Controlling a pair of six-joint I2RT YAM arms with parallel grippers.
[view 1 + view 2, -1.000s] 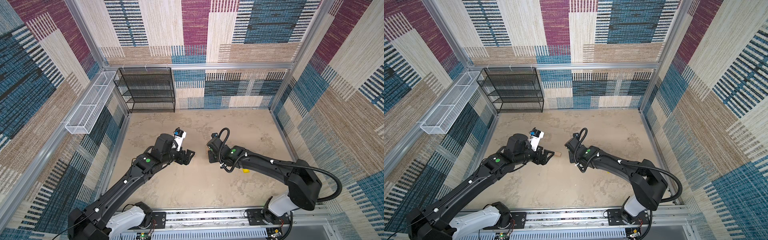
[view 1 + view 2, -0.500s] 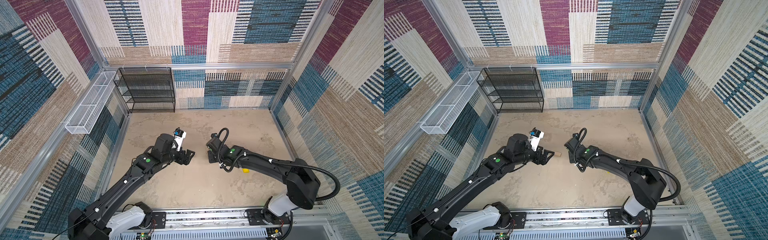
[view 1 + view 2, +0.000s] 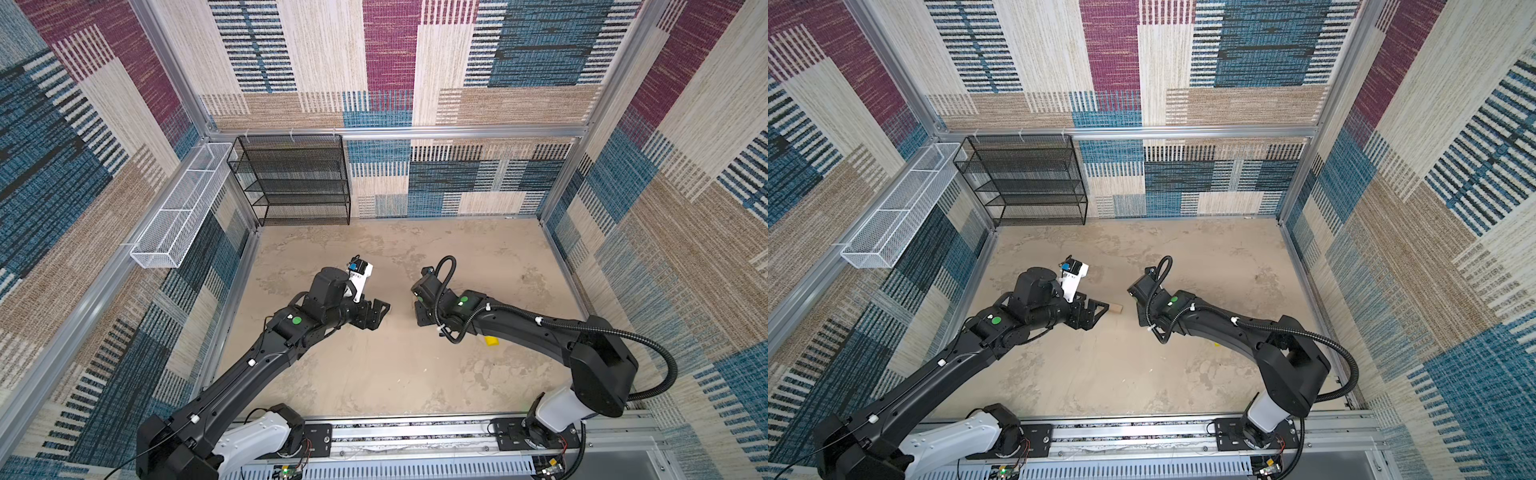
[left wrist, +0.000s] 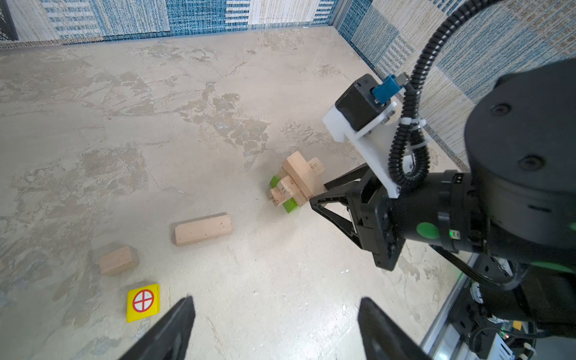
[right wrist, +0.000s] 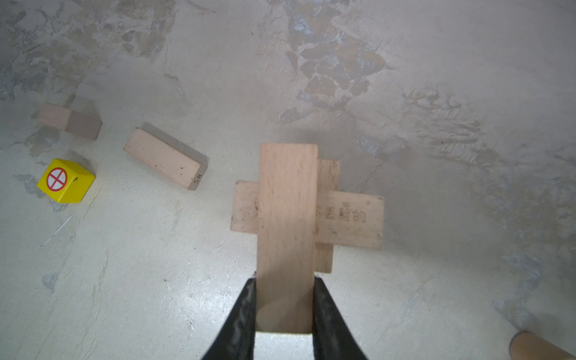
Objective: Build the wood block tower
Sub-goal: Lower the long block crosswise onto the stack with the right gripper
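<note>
The right end effector [image 5: 284, 311] stands directly over the wood block tower [image 4: 294, 182]. Its two black fingers [image 5: 246, 311] lie against the two long sides of the top brick [image 5: 285, 218]. I see no gap on either side, so it holds this brick in a narrow grip. The top brick rests flat on the tower, across a printed brick [image 5: 350, 219] that lies crosswise under it. A third brick [image 5: 327, 173] shows below that one. In the left wrist view a green block [image 4: 291, 205] is at the bottom of the tower, on the tabletop [image 3: 395, 374].

The left end effector [image 4: 276, 300] is wide open and holds nothing. It is above the tabletop and points toward the tower, which is well ahead of it. In both top views the two end effectors face each other, near but apart.

Three loose pieces lie ahead of the left end effector, nearer to it than the tower. A yellow cube [image 4: 143, 301] with a red crossed circle is just ahead of one of its fingertips. A small tan block [image 4: 118, 259] is a little farther, and a loose tan brick [image 4: 203, 229] is the nearest to the tower. A tan round piece [image 5: 539, 347] lies on the opposite side of the right end effector from these pieces, partly cut by the edge of the view.
</note>
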